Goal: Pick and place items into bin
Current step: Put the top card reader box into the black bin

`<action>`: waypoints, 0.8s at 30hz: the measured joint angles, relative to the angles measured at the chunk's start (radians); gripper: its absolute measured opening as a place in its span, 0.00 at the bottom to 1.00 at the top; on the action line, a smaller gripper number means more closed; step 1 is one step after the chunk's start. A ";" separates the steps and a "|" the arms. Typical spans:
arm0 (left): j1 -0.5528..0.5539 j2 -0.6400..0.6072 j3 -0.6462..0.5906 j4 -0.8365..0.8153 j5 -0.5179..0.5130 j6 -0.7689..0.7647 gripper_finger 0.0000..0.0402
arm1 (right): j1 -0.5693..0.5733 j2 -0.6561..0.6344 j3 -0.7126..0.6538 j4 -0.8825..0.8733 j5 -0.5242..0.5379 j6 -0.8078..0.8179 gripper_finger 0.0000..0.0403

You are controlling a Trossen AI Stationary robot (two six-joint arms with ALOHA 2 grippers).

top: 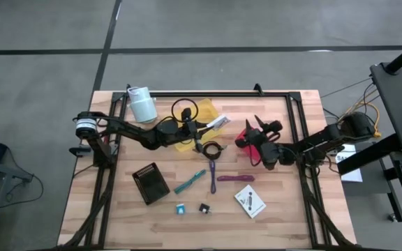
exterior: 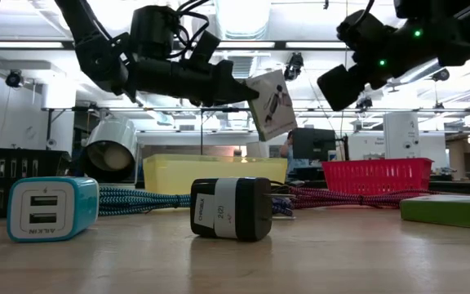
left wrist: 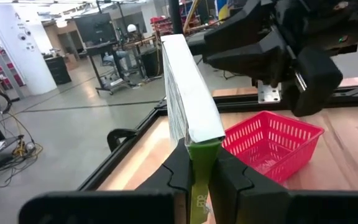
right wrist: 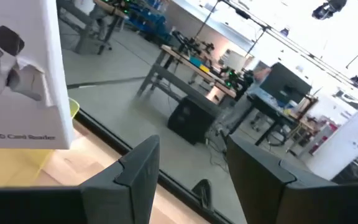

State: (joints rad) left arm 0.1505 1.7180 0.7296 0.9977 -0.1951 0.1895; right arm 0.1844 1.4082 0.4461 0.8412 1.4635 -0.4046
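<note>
- High view: left hand [top: 208,127] sits above the middle of the tabletop [top: 117,202], shut on a white card [top: 217,123] held out to its right, over a yellow tray [top: 204,111]. Right hand [top: 255,132] hangs just right of it, over a red bin [top: 248,137], fingers spread and holding nothing. Second card [top: 250,201] lies flat near the front right. Magenta bar [top: 235,178] lies just behind it, a purple tool [top: 213,174] and a teal pen [top: 189,181] to the left. Black ring [top: 211,149] lies beside the left hand. Blue cube [top: 180,208] and black cube [top: 204,208] sit at the front. Black tray [top: 151,183] lies front left; white hollow cylinder lies on its side at the back left.
- Low view: the held card [exterior: 272,104] hangs tilted in the air, clear of the tabletop, pinched at its left edge by the left hand [exterior: 239,90]. Right hand [exterior: 345,82] is above the red bin [exterior: 378,175]. Blue cube [exterior: 53,208] and black cube [exterior: 232,208] stand nearest.
- Left wrist view: both fingers [left wrist: 179,174] press the card's [left wrist: 188,102] lower edge; the red bin [left wrist: 272,143] lies beyond it.
- Right wrist view: fingers [right wrist: 138,168] stand apart, empty; the card [right wrist: 20,74] shows near them.
</note>
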 joint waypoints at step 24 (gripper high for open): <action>-0.008 -0.246 0.064 -0.487 0.004 -0.114 0.03 | -0.006 -0.008 -0.010 0.002 0.001 -0.075 0.41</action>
State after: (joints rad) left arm 0.1429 1.4717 0.7940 0.5110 -0.1913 0.0755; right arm 0.1784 1.3998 0.4358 0.8436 1.4648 -0.4793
